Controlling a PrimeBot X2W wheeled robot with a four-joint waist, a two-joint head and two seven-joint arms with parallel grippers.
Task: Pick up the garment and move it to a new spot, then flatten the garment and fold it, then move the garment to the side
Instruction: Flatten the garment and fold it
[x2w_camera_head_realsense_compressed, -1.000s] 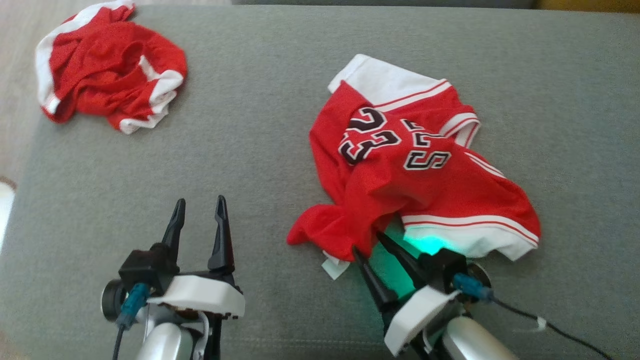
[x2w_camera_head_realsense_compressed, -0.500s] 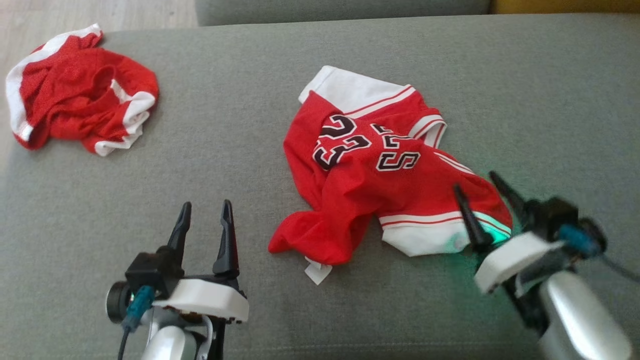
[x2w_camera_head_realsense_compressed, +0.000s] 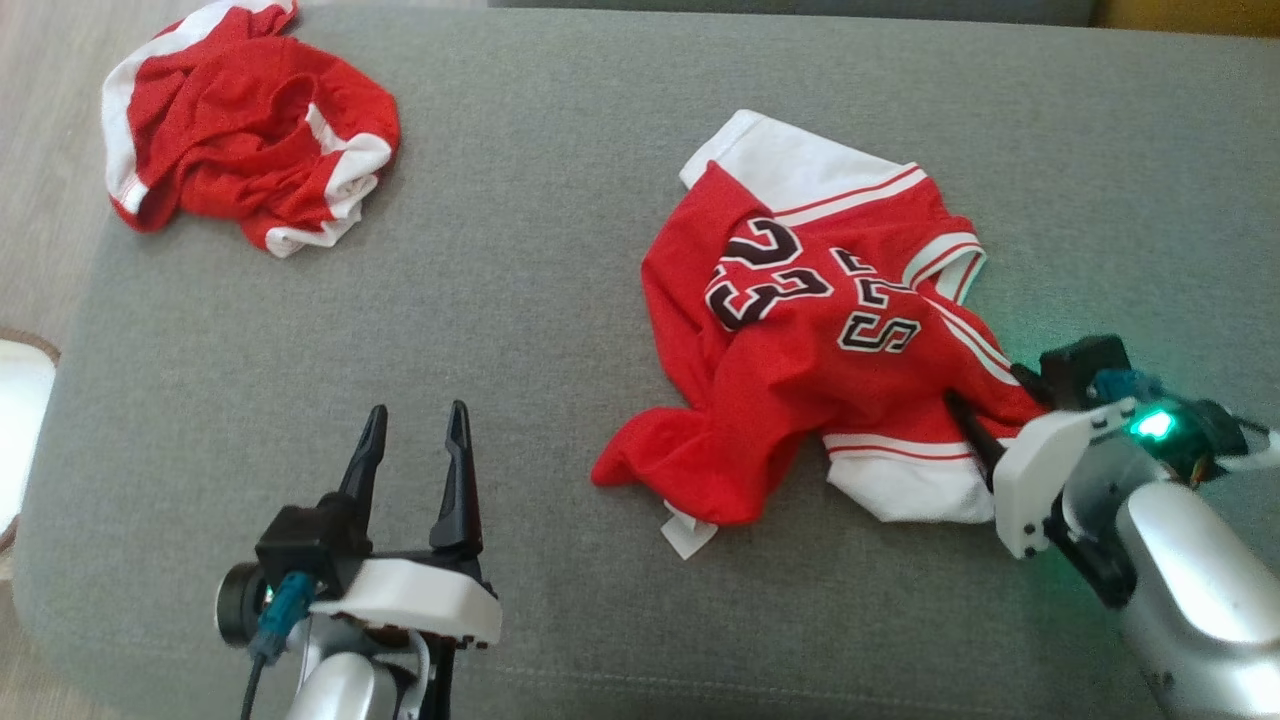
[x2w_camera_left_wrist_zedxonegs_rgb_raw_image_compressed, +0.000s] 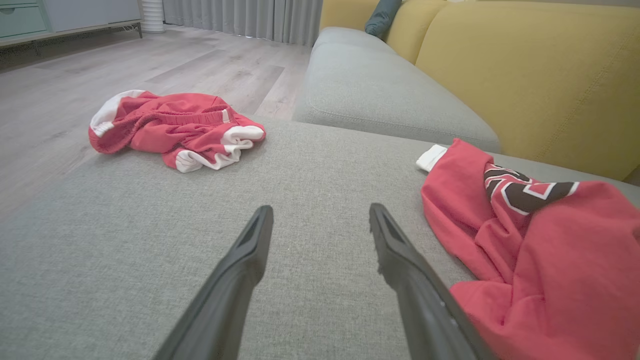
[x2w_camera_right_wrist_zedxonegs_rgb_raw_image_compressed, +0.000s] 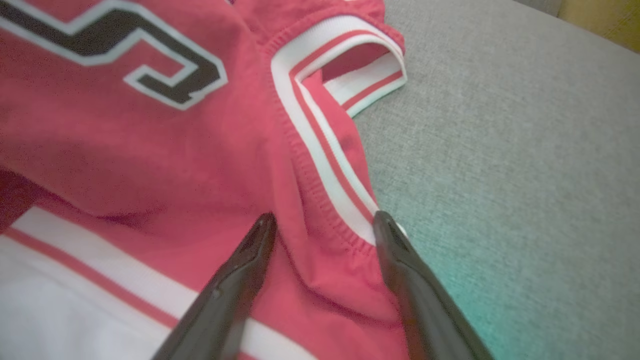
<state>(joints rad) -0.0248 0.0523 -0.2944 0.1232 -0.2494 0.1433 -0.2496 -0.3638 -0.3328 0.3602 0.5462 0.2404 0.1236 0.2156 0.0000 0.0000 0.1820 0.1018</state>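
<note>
- Red jersey (x2w_camera_head_realsense_compressed: 830, 340) with white trim and black numerals lies crumpled on the grey sofa cushion (x2w_camera_head_realsense_compressed: 560, 300), right of centre in the head view, one white hem toward the robot.
- Right gripper (x2w_camera_head_realsense_compressed: 985, 385) sits at the jersey's right edge, near the striped hem.
- In the right wrist view its two fingers stand wide apart over a raised fold of red cloth beside the striped armhole band, nothing pinched; whether the tips press the fabric is hard to tell.
- Left gripper (x2w_camera_head_realsense_compressed: 416, 408) hovers over bare cushion at lower left, fingers parted and empty, well apart from the jersey.
- Red shorts (x2w_camera_head_realsense_compressed: 250, 130) with white bands lie bunched at the cushion's far left corner.
- A small white label (x2w_camera_head_realsense_compressed: 690, 530) pokes out under the jersey's near fold.
</note>
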